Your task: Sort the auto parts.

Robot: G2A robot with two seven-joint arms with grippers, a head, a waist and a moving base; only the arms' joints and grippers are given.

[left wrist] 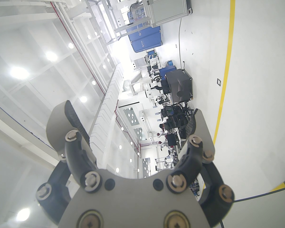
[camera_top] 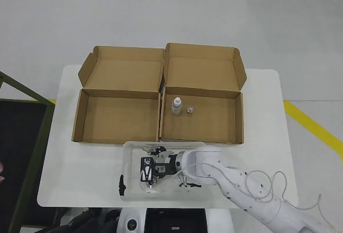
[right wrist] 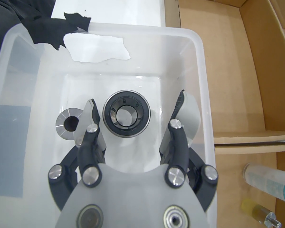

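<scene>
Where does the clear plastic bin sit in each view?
Top view: clear plastic bin low centre, on the table's near edge.
Left wrist view: faces the hall, away from the table.
Right wrist view: bin around a bearing, beneath the right gripper.
Shared landmark: torn black tape on the bin's rim.

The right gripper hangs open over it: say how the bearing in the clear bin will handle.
The bearing looks thick-walled metal: probably rigid and heavy for its size. Its smooth round rim may slip in the open right gripper. Lying flat in the bin, it should not roll; on edge it likely would.
</scene>
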